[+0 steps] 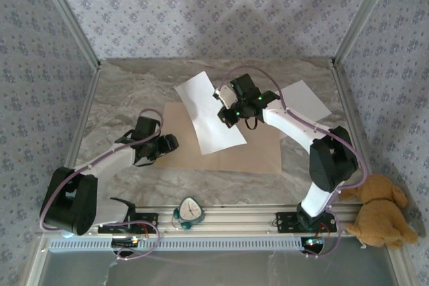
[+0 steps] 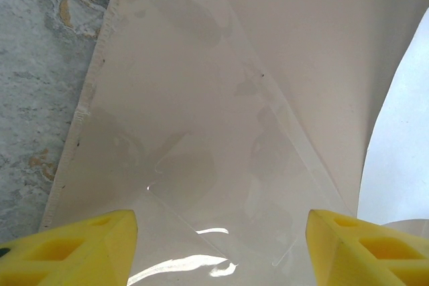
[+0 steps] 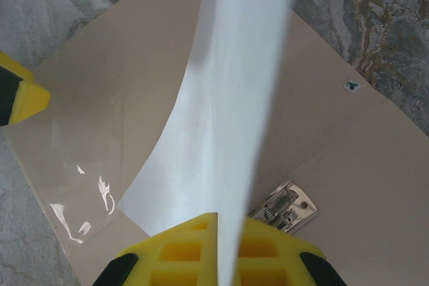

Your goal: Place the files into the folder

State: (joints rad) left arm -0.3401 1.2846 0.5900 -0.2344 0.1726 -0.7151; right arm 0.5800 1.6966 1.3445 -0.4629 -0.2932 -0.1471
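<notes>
One folder [image 1: 261, 155]: tan-brown card, rectangular, opened flat on the table [image 1: 134, 85], long side running left to right. Small metal clip [image 3: 285, 207] at the centre fold; clear glossy pocket [image 2: 201, 165] over the left inner face. Sheet A [image 1: 211, 115]: blank white paper, slanted across the folder's middle, far end reaching past the folder's far edge, right side lifted and bowed, left side curving down onto the card. Sheet B [image 1: 305, 100]: blank white paper, flat on the table just beside the folder's far right corner, partly hidden.
</notes>
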